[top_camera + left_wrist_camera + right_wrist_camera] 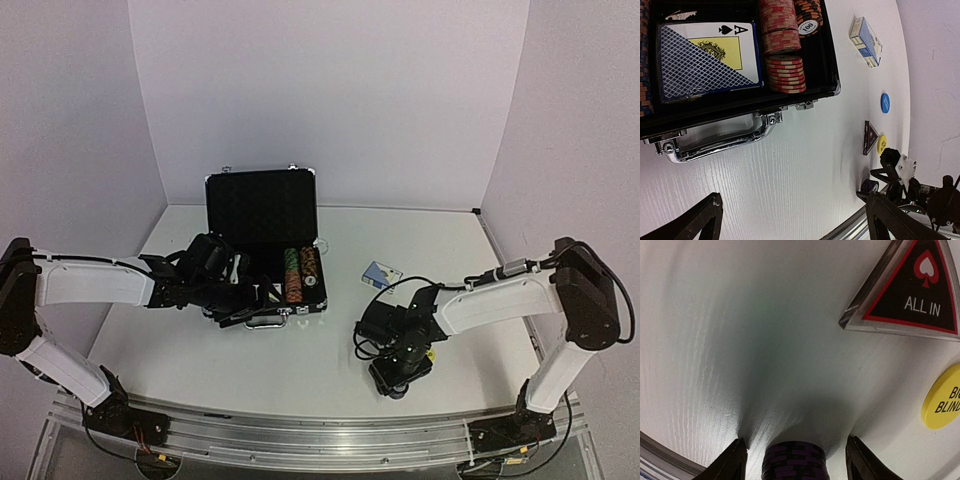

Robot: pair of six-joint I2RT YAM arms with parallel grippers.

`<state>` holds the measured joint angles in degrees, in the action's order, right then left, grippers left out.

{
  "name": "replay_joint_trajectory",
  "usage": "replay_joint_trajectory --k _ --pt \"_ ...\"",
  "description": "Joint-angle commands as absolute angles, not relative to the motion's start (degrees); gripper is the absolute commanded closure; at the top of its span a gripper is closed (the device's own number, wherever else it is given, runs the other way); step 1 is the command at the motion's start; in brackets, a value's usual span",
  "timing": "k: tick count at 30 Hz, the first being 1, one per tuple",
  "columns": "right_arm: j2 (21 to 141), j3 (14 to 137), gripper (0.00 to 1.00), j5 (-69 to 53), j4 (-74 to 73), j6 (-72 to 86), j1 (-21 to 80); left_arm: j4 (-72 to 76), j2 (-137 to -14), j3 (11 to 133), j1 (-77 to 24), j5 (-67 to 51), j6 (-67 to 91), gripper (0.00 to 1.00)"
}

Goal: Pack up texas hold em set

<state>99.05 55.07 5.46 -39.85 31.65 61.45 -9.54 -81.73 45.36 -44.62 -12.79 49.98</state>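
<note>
The black silver-trimmed case (260, 205) stands open at the table's middle. It holds striped chip rows (782, 45) and a blue card deck (707, 60), and its handle (720, 145) faces me. My left gripper (248, 303) hovers at the case's front edge, open and empty (795, 227). My right gripper (400, 378) points down near the front edge. It is open around a purple chip stack (794, 460), with gaps on both sides. Beside them lie the black triangular "ALL IN" marker (912, 290) and a yellow button (942, 397).
A second blue card deck (381, 274) lies on the table right of the case. A blue round button (885, 102) lies between that deck and the marker. The metal rail (300, 435) runs along the near edge, close to the right gripper.
</note>
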Motion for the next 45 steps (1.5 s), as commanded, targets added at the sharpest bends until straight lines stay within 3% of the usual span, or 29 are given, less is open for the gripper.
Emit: replay_joint_trajectory --k 1,6,15,20,34,45 --pt "97.9 52.2 0.39 1.4 -39.9 32.6 62.0 -9.4 -80.6 46.3 -44.5 -11.3 50.7 0.0" --pt "98.2 51.7 0.47 1.0 -40.0 32.3 63.0 -9.5 -80.7 46.4 -44.5 -11.2 50.8 0.0" --pt "97.1 51.8 0.46 1.5 -42.6 32.6 63.9 -9.1 -81.4 46.7 -44.5 -11.9 50.9 0.0" --pt "97.2 51.4 0.5 0.9 -42.7 32.8 64.2 -9.1 -81.7 46.9 -44.5 -12.0 50.9 0.0" --pt "95.9 53.8 0.81 2.4 -43.2 32.6 65.0 -7.6 -81.9 47.0 -44.4 -14.1 51.3 0.0" --pt "93.5 59.7 0.87 1.6 -48.6 31.1 65.5 -3.0 -84.2 47.2 -44.5 -22.6 51.3 0.0"
